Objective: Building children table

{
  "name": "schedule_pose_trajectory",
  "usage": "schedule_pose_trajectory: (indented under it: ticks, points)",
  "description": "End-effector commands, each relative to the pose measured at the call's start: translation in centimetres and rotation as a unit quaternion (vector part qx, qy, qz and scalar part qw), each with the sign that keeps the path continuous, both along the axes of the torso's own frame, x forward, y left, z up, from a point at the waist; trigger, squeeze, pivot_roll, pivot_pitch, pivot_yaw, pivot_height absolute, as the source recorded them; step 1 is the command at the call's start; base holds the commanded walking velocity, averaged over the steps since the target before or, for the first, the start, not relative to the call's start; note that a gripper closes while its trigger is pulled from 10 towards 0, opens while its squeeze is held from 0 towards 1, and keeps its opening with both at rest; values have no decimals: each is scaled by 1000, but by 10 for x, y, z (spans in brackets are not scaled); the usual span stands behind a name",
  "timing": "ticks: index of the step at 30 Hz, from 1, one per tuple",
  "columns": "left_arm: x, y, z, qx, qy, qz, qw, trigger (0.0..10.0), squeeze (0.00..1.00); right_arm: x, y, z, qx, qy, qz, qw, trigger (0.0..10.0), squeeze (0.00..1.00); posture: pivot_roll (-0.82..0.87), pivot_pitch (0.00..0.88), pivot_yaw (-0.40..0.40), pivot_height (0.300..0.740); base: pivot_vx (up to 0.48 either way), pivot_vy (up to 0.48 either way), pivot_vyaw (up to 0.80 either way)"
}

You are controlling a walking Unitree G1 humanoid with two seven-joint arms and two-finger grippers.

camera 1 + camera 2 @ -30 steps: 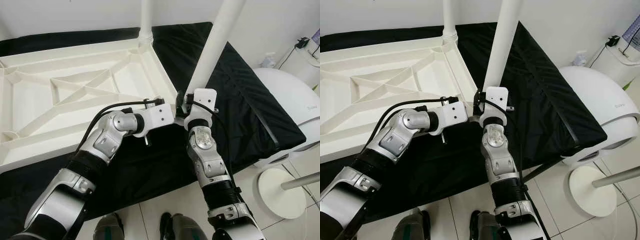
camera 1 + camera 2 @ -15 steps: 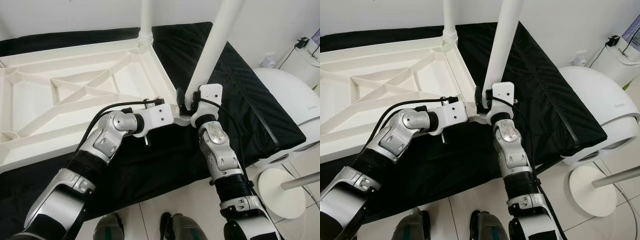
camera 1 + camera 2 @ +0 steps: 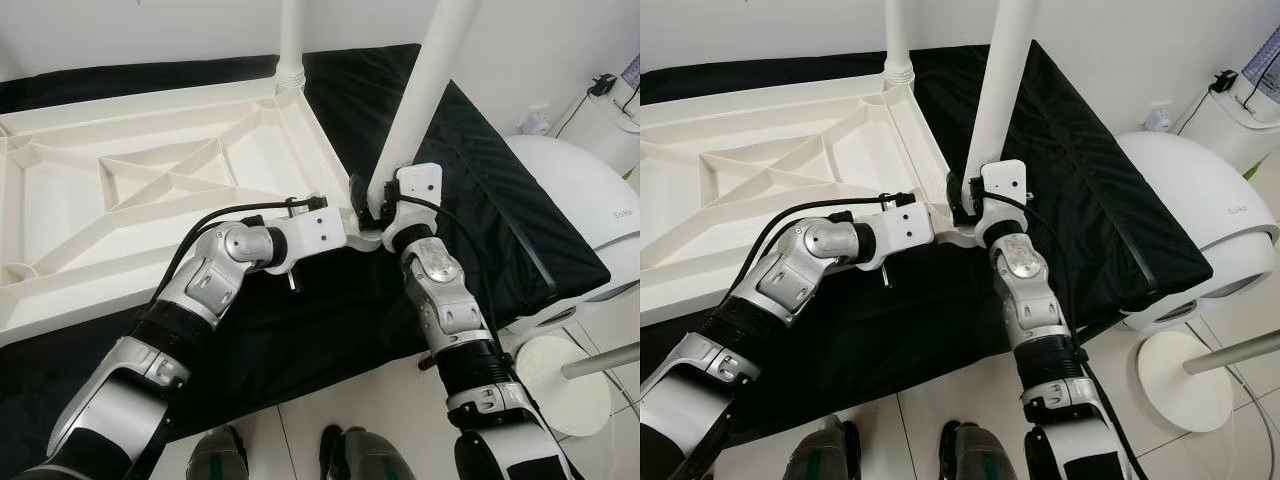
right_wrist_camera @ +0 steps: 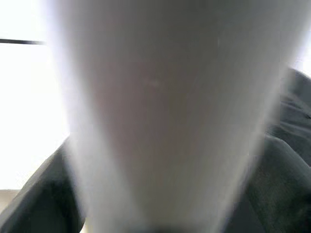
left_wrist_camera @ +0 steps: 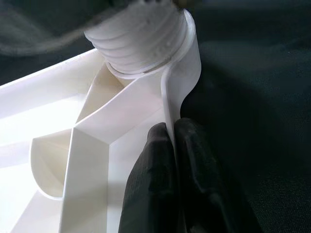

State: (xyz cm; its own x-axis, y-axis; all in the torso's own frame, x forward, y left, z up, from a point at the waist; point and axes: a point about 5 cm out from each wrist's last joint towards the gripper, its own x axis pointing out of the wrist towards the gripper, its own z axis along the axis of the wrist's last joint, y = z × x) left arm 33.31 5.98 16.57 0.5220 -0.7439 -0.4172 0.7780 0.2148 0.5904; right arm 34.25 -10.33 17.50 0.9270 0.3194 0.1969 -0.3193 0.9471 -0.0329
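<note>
The white children's tabletop (image 3: 150, 190) lies upside down on a black cloth (image 3: 480, 170), ribs facing up. One white leg (image 3: 292, 40) stands in its far corner socket. A second white leg (image 3: 430, 80) rises tilted from the near right corner, its ribbed lower end (image 5: 141, 39) seated in that socket. My right gripper (image 3: 376, 196) is shut around the base of this leg, which looms blurred in the right wrist view (image 4: 165, 121). My left gripper (image 5: 172, 141) is shut on the tabletop's thin rim just beside the socket, one finger on each side of it.
A rounded white appliance (image 3: 590, 200) stands off the cloth's right edge, with a round white stand base (image 3: 560, 385) on the tiled floor below. A white device with a cable (image 3: 612, 105) is at the back right. My feet (image 3: 220, 455) are at the cloth's near edge.
My right forearm has swung out to the right while its gripper stays at the leg's base, a little higher. The left arm and the tabletop have stayed put.
</note>
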Motion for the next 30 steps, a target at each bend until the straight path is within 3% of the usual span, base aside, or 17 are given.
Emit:
schedule_pose_trajectory:
  ticks: [1,2,4,8,12,14,18,30]
  points:
    - [-3,-3,-7,22,1,-12,1000,10000,0,-1,1,-1,1,2,45,999,10000,0,15,116,-52,740,0,0,0]
    - [-3,-3,-7,22,1,-12,1000,10000,0,-1,1,-1,1,2,45,999,10000,0,15,116,-52,740,0,0,0]
    - [-3,-3,-6,21,0,-13,1000,10000,0,-4,-3,0,-21,-2,126,992,10000,0,16,114,-55,740,0,0,0]
    - [-4,-4,-6,21,0,-15,1000,10000,0,-6,-10,0,-44,-7,165,985,10000,0,17,112,-55,740,0,0,0]
    - [-5,-4,-7,22,0,-18,1000,10000,0,-3,-26,4,-60,-9,190,980,10000,0,18,107,-54,740,0,0,0]
    - [-5,-4,-7,22,0,-18,1000,10000,0,-3,-26,4,-60,-9,190,980,10000,0,18,107,-54,740,0,0,0]
    - [-7,-5,-9,23,1,-23,999,10000,0,-1,-50,12,-81,-2,228,970,10000,0,18,100,-50,740,0,0,0]
    - [-8,-7,-9,24,1,-29,999,10000,0,0,-67,12,-89,10,254,963,10000,0,15,90,-44,740,0,0,0]
